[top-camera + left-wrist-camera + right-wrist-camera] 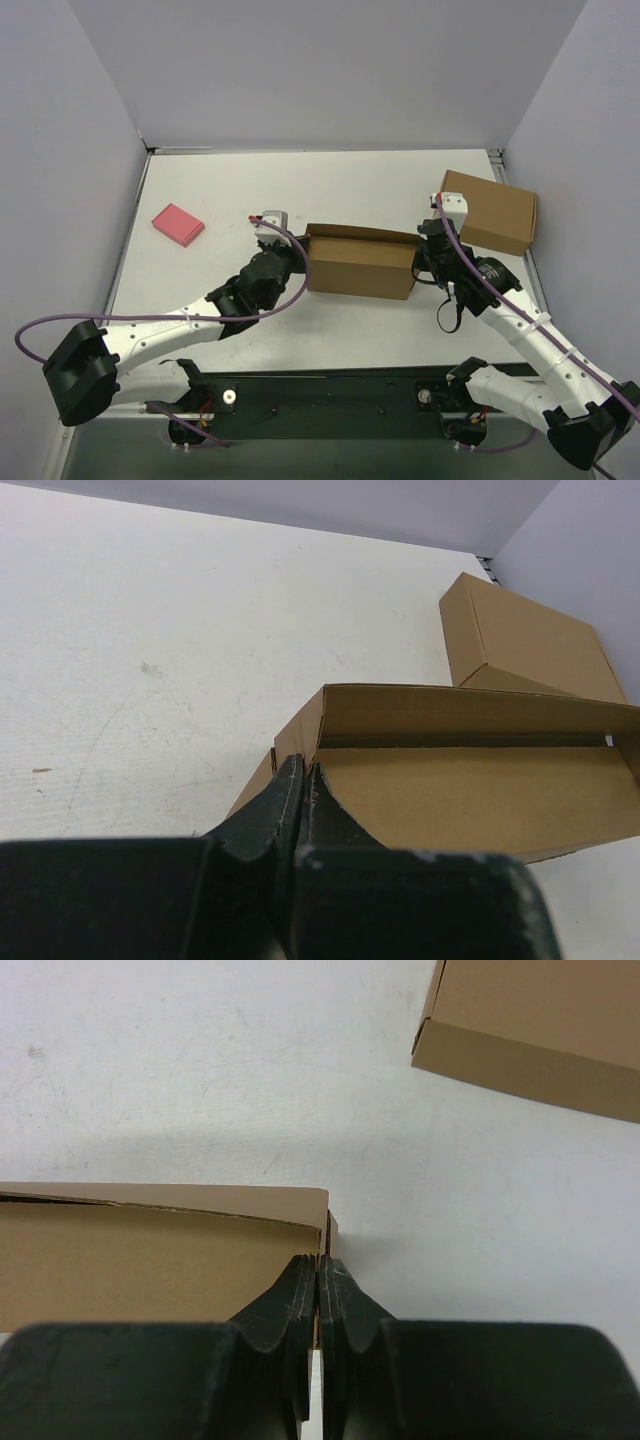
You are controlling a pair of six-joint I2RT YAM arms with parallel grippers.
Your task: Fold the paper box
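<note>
The paper box (360, 268) is met at its ends by the left gripper (303, 770) and the right gripper (319, 1265) — both closed tight.

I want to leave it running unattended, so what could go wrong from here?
The left claw and right claw are shut at opposite ends of the paper box; an uneven push could slide or skew it instead of closing it. Its top is open, so pressing down might crease the walls rather than close it. The right arm sits close to the second box and could knock it.
</note>
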